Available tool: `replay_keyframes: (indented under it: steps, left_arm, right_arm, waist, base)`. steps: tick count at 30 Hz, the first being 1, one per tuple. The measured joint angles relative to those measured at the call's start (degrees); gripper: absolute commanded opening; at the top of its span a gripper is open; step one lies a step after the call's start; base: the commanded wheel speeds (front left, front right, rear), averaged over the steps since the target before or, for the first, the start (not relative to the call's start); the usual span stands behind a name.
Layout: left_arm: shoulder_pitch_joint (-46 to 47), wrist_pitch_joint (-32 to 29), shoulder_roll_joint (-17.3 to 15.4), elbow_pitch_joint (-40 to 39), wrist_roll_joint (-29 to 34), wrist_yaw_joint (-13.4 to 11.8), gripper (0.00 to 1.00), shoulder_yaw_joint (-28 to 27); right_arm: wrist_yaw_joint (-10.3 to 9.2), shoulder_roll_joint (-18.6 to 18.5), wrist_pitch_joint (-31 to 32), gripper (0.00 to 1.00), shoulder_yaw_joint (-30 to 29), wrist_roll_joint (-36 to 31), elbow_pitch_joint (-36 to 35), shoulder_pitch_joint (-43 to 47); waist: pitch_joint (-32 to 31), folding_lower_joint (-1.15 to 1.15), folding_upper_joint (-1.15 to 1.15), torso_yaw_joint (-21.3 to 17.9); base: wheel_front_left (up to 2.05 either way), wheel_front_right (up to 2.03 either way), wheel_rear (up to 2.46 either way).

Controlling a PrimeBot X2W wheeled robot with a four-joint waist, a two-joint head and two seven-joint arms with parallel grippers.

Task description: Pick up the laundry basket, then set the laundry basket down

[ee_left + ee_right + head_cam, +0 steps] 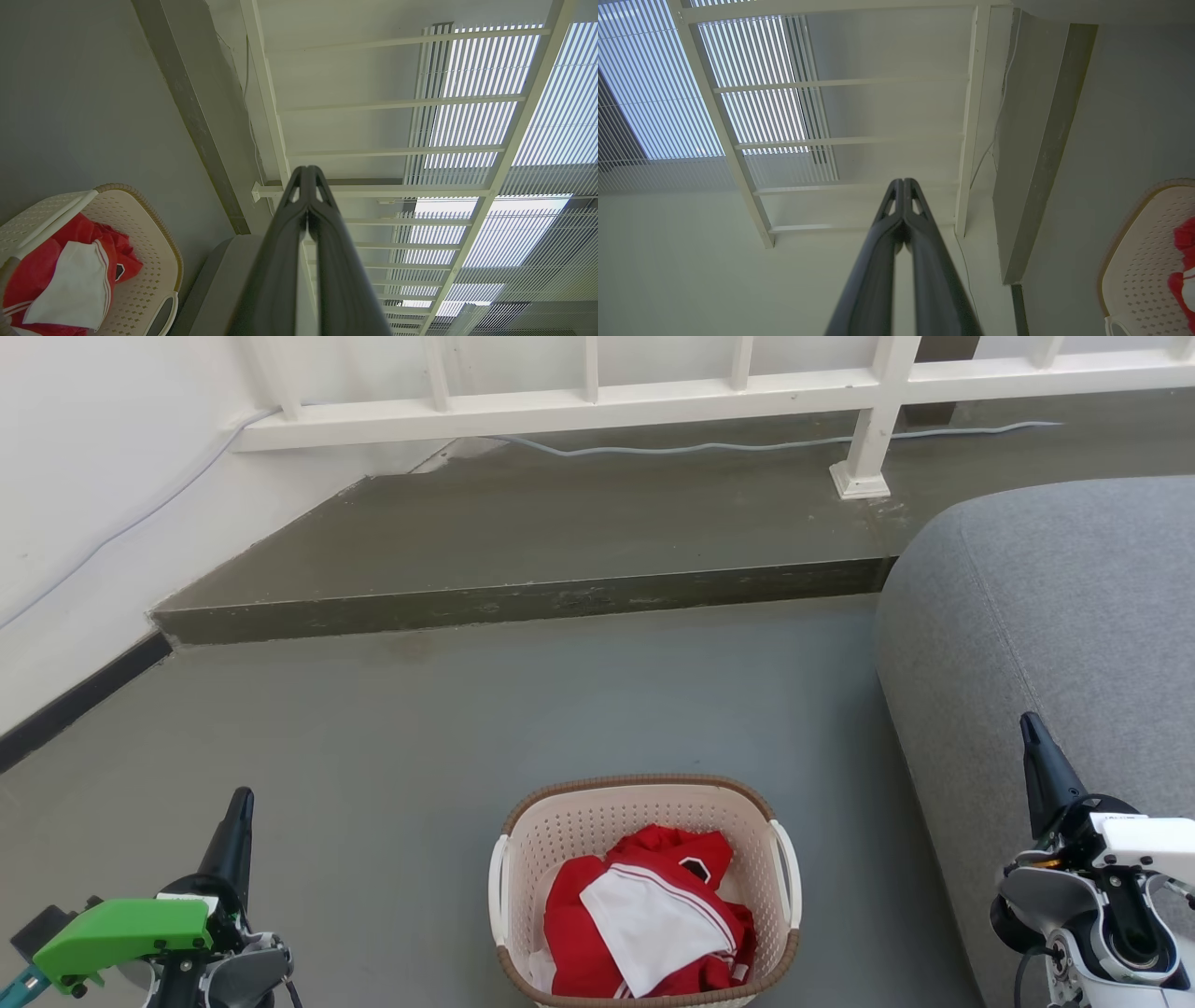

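The left tool (308, 175) has its fingertips pressed together before a white railing (397, 151). Lower left, the laundry basket (154, 242) holds red and white cloth (70, 275) — apparently clothing — on grey floor (84, 102).

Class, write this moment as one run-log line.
phase: before pickup | laundry basket: on floor, holds red-and-white clothes | left gripper: shut, clear of basket | right gripper: shut, clear of basket

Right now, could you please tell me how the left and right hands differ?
The left hand sits left of the laundry basket, over floor, with a green mount; the right hand sits right of it, by the grey sofa, with a white mount. Both are shut, empty.
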State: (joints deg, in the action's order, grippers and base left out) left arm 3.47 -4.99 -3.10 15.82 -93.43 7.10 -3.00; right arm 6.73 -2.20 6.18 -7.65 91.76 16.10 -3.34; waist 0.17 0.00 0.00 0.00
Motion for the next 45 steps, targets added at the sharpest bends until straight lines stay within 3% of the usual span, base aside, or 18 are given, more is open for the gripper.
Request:
replay_keyframes:
  steps: [45]
  left_arm:
    - [0.0, 0.0, 0.0, 0.0, 0.0, 0.0, 0.0, -0.2]
  right_arm:
    - [0.0, 0.0, 0.0, 0.0, 0.0, 0.0, 0.0, 0.0]
  waist:
    - [0.0, 0.0, 0.0, 0.0]
  base:
    - [0.0, 0.0, 0.0]
